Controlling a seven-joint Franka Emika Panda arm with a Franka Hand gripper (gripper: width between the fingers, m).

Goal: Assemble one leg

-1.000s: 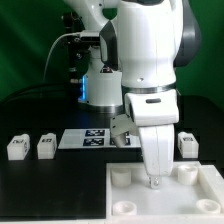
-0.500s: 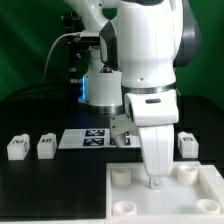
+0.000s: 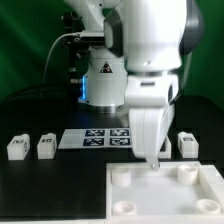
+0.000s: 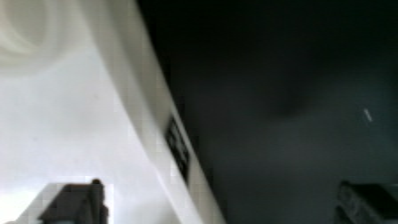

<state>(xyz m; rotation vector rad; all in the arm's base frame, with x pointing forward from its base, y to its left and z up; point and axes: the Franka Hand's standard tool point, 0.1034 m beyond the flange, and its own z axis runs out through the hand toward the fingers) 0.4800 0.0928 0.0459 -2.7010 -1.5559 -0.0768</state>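
Observation:
Four small white legs with tags stand on the black table: two at the exterior view's left (image 3: 16, 147) (image 3: 46, 147) and two at its right (image 3: 187, 143). My gripper (image 3: 150, 160) hangs just over the far edge of the wide flat white square piece with round sockets (image 3: 165, 200), close to one of the legs. In the wrist view my gripper (image 4: 222, 205) is open, its fingertips (image 4: 75, 205) wide apart with nothing held. The white piece's edge (image 4: 107, 130) runs below them, beside dark table.
The marker board (image 3: 100, 137) lies flat behind the white square piece, between the left legs and the arm. The arm's large white body fills the upper middle. A blue-lit device (image 3: 88, 88) and cables stand at the back.
My gripper has risen off the white square piece and drawn back toward its far edge. The arm has turned, uncovering more of the marker board. The legs have not moved.

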